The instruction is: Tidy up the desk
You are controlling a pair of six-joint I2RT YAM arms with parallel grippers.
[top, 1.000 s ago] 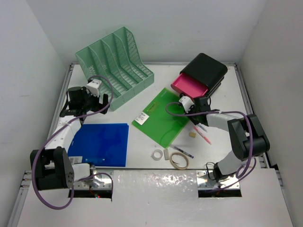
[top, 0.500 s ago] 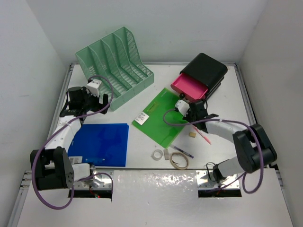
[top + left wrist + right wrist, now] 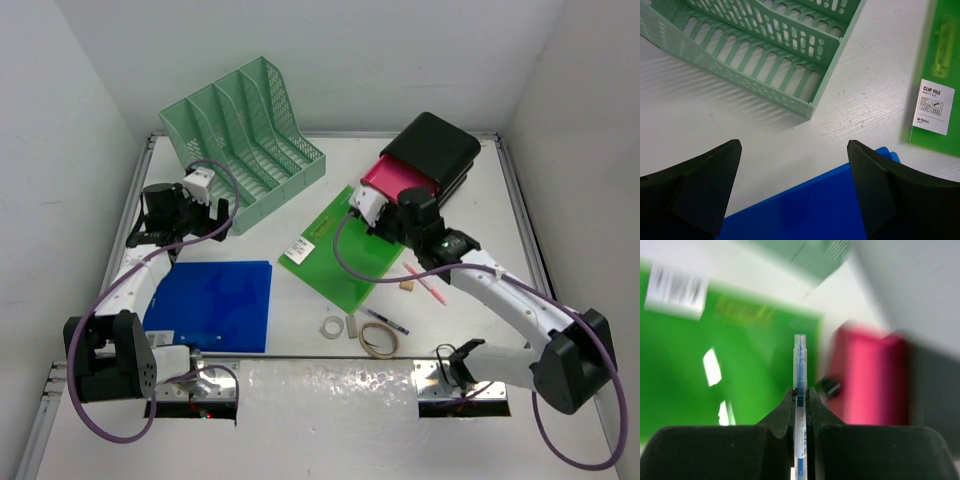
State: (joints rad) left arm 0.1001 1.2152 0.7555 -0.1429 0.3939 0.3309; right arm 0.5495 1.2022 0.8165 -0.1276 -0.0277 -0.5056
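The desk [image 3: 300, 200] is a white tabletop. My right gripper [image 3: 380, 222] hangs over the green clip file [image 3: 340, 250], just in front of the open pink drawer [image 3: 400, 182] of a black box [image 3: 435, 145]. In the right wrist view the gripper [image 3: 799, 392] is shut on a blue pen [image 3: 799, 370] that sticks out past the fingertips; the background is blurred. My left gripper [image 3: 205, 222] hovers open between the mint-green file rack [image 3: 243, 140] and the blue folder [image 3: 215, 305]. Nothing lies between its fingers [image 3: 795, 150], which stand above the folder's edge [image 3: 815, 210].
A pink pen [image 3: 428, 285], a dark pen [image 3: 385, 320], two tape rolls [image 3: 331, 327] [image 3: 378, 340] and two small erasers [image 3: 352, 326] [image 3: 406, 285] lie in front of the green file. The rack's corner [image 3: 812, 107] is close ahead of the left fingers. White walls enclose the desk.
My right arm has lifted, raising the pen well up from the table at the green file's right edge. The left arm has not moved.
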